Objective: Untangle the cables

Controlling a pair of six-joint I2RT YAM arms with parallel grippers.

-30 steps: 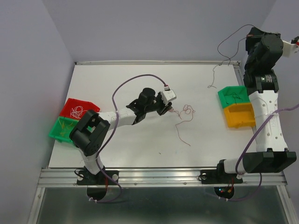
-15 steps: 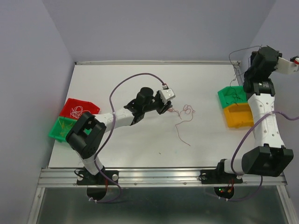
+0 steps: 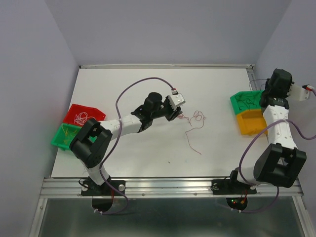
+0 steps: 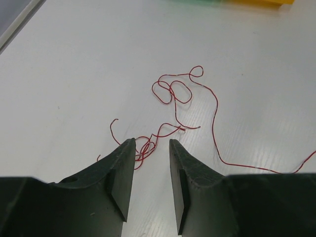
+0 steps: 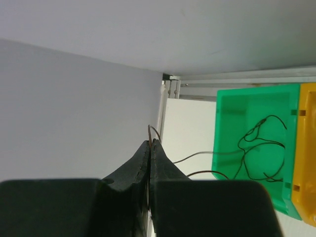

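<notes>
Red plastic first: a red bin (image 3: 96, 113) sits far to the left of the red cable (image 3: 198, 117), a coil of pale wires (image 3: 80, 118) inside it, and the left green bin (image 3: 57, 140) touches its near side. Both are well apart from that cable.

Now the left gripper (image 3: 176, 114), right at the red cable's left end. From the wrist view its jaws stand apart, and the cable's small knotted end lies on the white table (image 3: 148, 89) between the two fingertips (whether either finger touches it cannot be told). The rest of the red cable (image 4: 173, 91) loops away beyond the tips, then trails off to the right in one long loose tail.

Over to the right of the red cable, well clear of it, the right green bin (image 3: 234, 101) holds a few dark cables (image 3: 247, 102), lying slack inside. The orange bin (image 3: 243, 126) butts against its near side.

Furthest from the red cable comes the right gripper (image 5: 150, 145), raised beside the right green bin at the table's edge. Its fingers are pressed together, pinching a dark brown cable (image 5: 150, 129); a short loop pokes out above the tips, and thin strands run from the gripper toward that bin.
</notes>
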